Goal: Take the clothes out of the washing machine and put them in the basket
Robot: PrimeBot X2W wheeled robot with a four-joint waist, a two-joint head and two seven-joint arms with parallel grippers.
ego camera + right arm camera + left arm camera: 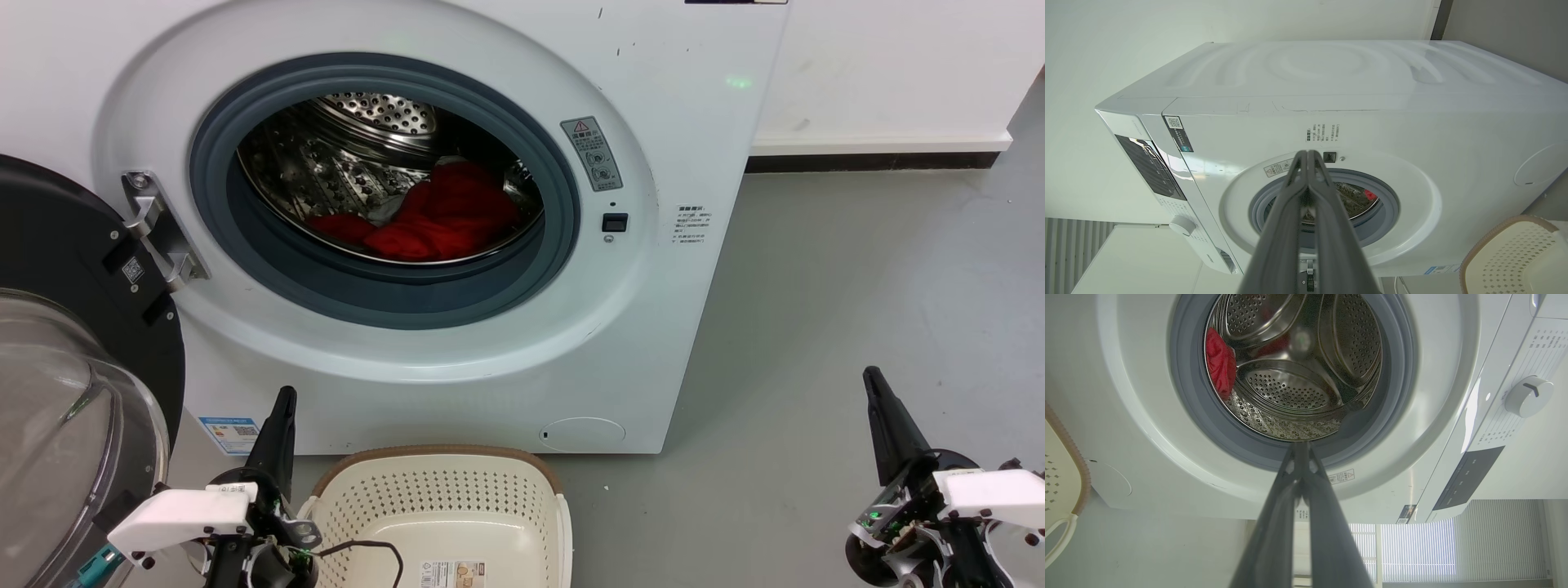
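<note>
The red garment (pixel 433 216) lies low in the washing machine drum (pixel 375 114), around five o'clock of the opening. My left fingers (pixel 276 441) and right fingers (pixel 890 425) are pressed together, empty. I'd spread one pair, reach in low and pinch a thick fold. The basket (pixel 433 452) sits at six o'clock.

No wording is large enough to read. On the front of the washing machine (pixel 702 98), right of the porthole, a grey warning label (pixel 591 153) bears a red triangle sign above tiny print. Nearer the front's right edge, a white sticker (pixel 692 224) carries several illegible lines. A blue-edged label (pixel 233 433) with a QR code sits at the front's lower left corner. A QR sticker (pixel 132 269) stands on the black rim of the door (pixel 49 229). The bottom of the basket (pixel 441 490) holds a printed label sticker (pixel 454 573), also unreadable.
</note>
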